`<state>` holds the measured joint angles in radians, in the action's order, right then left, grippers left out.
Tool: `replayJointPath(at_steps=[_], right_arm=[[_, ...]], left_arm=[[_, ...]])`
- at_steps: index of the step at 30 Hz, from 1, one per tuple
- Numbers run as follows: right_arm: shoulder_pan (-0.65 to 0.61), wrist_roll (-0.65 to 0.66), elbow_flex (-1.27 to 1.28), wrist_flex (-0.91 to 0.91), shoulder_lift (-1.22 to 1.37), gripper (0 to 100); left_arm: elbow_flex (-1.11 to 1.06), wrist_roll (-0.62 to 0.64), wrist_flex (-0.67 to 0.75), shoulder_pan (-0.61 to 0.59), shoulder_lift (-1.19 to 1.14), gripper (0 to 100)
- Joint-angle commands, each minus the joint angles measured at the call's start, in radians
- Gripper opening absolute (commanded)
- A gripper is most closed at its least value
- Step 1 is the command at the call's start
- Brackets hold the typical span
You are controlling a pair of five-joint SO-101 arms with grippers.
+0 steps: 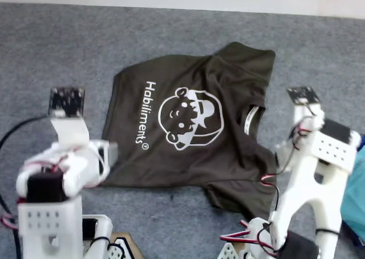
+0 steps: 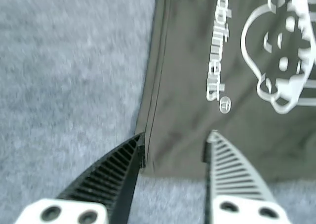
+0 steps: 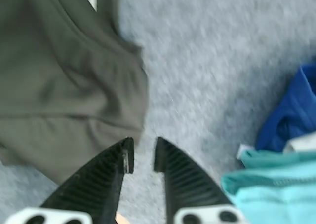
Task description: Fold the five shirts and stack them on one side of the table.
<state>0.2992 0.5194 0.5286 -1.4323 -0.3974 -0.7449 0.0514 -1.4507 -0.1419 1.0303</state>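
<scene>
left end effector (image 2: 176, 141), wide, straddles a hem corner of the dark t-shirt (image 1: 188, 162), likely to fold; right end effector (image 3: 143, 152), narrow and empty, beside its sleeve.

- The shirt (image 1: 228, 82) is dark olive-brown. It is plain except for a white print: a line-drawn cartoon face with a row of white lettering beside it.
- The label (image 1: 249, 119) inside its collar is white.
- The table (image 1: 57, 48) is mottled grey all over.
- The left gripper (image 2: 176, 135) has one black finger and one pale grey-white finger, both striped with fine ribs, on white bases.
- The right gripper (image 3: 143, 142) has two black ribbed fingers on white bases.
- The left arm (image 1: 57, 179) and right arm (image 1: 308, 173) are white with black blocks.
- The wires (image 1: 268, 182) on the right arm are red, white and black.
- A second shirt (image 3: 276, 184) is light teal.
- A third shirt (image 3: 291, 115) is deep blue.
</scene>
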Motion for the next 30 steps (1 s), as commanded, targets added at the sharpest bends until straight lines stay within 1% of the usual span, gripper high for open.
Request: replayJointPath(at_steps=[1, 3, 5, 6, 9, 12, 16, 18, 22, 26, 30], right_arm=[[-0.074, -0.123, -0.133, 0.022, 0.091, 0.4], [-0.099, -0.175, -0.194, 0.024, 0.173, 0.9], [-0.134, -0.216, -0.228, 0.064, 0.242, 0.9], [-0.148, -0.233, -0.232, 0.088, 0.277, 0.9], [-0.193, -0.270, -0.236, 0.137, 0.369, 0.9], [-0.219, -0.272, -0.231, 0.140, 0.432, 0.9], [-0.211, -0.265, -0.225, 0.140, 0.486, 0.9], [-0.191, -0.262, -0.194, 0.151, 0.496, 0.9], [-0.143, -0.199, -0.116, 0.208, 0.496, 0.9], [-0.038, -0.147, -0.067, 0.272, 0.495, 0.9], [0.074, -0.074, -0.067, 0.282, 0.496, 0.8]], left_arm=[[0.136, 0.023, 0.074, 0.016, -0.240, 13], [0.189, 0.049, 0.110, 0.021, -0.377, 7], [0.219, 0.066, 0.178, 0.050, -0.501, 0], [0.220, 0.071, 0.212, 0.062, -0.553, 1], [0.220, 0.072, 0.293, 0.116, -0.699, 1], [0.219, 0.072, 0.331, 0.148, -0.814, 1], [0.219, 0.071, 0.367, 0.153, -0.926, 1], [0.219, 0.069, 0.365, 0.153, -0.963, 1], [0.183, 0.068, 0.367, 0.153, -0.995, 1], [0.140, 0.068, 0.367, 0.153, -0.995, 1], [0.091, 0.068, 0.367, 0.153, -0.995, 1]])
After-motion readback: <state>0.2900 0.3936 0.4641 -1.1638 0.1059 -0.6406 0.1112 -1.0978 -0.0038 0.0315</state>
